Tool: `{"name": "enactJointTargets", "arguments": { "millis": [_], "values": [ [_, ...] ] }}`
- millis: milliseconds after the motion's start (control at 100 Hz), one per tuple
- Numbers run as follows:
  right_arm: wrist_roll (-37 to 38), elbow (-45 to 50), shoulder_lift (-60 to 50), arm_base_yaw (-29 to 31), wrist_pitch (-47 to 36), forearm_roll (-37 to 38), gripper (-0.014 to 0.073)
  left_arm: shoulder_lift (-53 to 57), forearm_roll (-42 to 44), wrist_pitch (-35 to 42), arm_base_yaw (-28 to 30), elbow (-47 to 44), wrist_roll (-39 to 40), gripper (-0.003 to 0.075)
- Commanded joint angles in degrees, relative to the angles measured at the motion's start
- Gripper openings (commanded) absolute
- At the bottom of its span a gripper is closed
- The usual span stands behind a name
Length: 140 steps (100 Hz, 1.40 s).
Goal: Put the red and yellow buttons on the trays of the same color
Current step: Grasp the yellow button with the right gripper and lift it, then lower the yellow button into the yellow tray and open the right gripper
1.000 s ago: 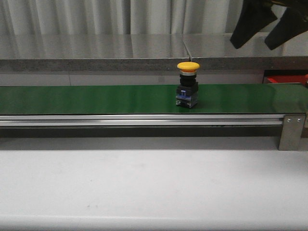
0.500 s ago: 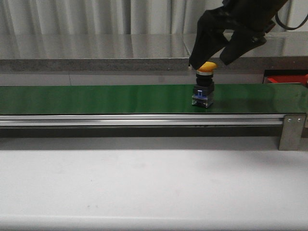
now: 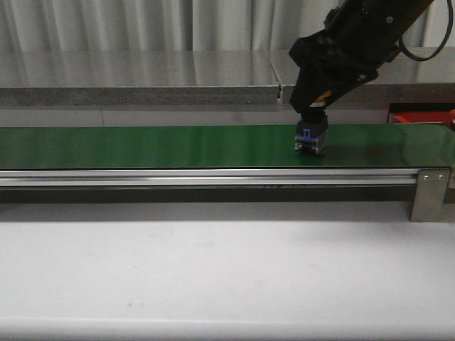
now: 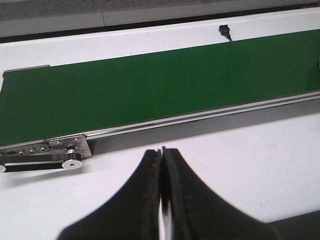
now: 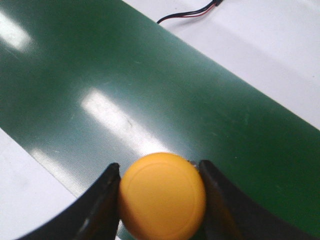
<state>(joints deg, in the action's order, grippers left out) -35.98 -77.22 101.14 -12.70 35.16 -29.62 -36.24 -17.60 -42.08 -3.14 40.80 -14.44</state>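
In the front view, your right gripper (image 3: 318,106) has come down over the yellow button (image 3: 312,135) since a second ago, when the arm hung high at the upper right and the button stood uncovered further left on the green conveyor belt (image 3: 142,145). The cap that showed between the fingers half a second ago is now almost hidden by them; only a sliver of yellow shows. The button stands upright on the belt, its long axis vertical, cap up between the fingers and its dark and blue base below them, resting on the belt. A red tray (image 3: 423,116) shows at the far right, well apart from the fingers.

In the left wrist view, your left gripper (image 4: 162,200) has its fingers pressed together, holding nothing. They hang over the white table (image 4: 260,160), and the belt (image 4: 150,90) lies beyond them.

In the right wrist view, the round yellow cap (image 5: 162,196) faces the camera and sits between the two fingers (image 5: 102,200), which touch it on either side. Green belt (image 5: 150,90) spreads beyond the fingertips.
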Motion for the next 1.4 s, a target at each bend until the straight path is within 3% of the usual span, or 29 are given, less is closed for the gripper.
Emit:
{"name": "enactJointTargets", "arguments": {
  "millis": [0,300,910,1390],
  "values": [
    [-0.75,-0.93,-5.56,0.23,-3.59,-1.40,0.0059,0.15,-0.99,3.54,-0.48,1.58,0.08,-0.0020],
    [0.49,7.32,-15.31,5.38,-7.57,-1.84,0.0059,0.15,-0.99,3.54,-0.48,1.58,0.08,-0.0020],
    [3.24,18.53,-21.85,31.14,-10.87,-4.00,0.0059,0.15,-0.99,3.54,-0.48,1.58,0.08,-0.0020],
    [3.24,23.27,-21.09,39.68,-22.27,-9.10,0.0059,0.15,-0.99,3.54,-0.48,1.58,0.08,-0.0020]
  ]
}}
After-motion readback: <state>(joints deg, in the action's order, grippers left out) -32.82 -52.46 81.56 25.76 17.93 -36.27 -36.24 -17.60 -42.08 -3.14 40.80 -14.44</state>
